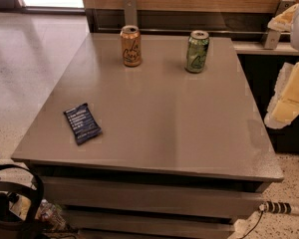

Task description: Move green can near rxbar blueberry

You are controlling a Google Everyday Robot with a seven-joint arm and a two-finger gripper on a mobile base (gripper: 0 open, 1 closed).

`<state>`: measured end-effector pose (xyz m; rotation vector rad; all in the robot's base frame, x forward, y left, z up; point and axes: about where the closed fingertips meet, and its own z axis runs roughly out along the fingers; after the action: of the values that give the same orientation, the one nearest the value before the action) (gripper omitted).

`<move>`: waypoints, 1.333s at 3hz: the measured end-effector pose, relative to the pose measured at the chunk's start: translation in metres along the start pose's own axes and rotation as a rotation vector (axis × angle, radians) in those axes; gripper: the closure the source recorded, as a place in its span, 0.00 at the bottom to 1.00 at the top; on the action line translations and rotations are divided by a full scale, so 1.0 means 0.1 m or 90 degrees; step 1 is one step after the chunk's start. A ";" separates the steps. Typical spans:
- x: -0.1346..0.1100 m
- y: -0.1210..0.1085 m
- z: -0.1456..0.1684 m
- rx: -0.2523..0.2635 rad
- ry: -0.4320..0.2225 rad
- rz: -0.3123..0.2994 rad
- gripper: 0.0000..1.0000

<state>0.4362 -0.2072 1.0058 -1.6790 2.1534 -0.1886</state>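
Note:
The green can (197, 51) stands upright at the back of the grey table (164, 118), right of centre. It has pale script lettering and a silver top. The rxbar blueberry (82, 123) is a flat dark navy wrapper with white text. It lies near the table's front left edge, far from the can. My gripper (289, 96) shows as pale yellow and white parts at the right edge of the view. It is off the table's right side, to the right of the green can and apart from it. It holds nothing that I can see.
An orange-tan can (131, 46) stands upright at the back, left of the green can. A wooden wall panel with metal brackets (130, 9) runs behind the table. Black cables and gear (10, 203) sit on the floor at the front left.

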 end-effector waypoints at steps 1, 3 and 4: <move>0.00 0.00 0.00 0.000 0.000 0.000 0.00; 0.05 -0.36 0.10 0.031 -0.074 0.051 0.00; 0.03 -0.76 0.31 0.085 -0.216 0.127 0.00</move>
<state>0.5165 -0.2266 1.0030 -1.3056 1.9866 0.0093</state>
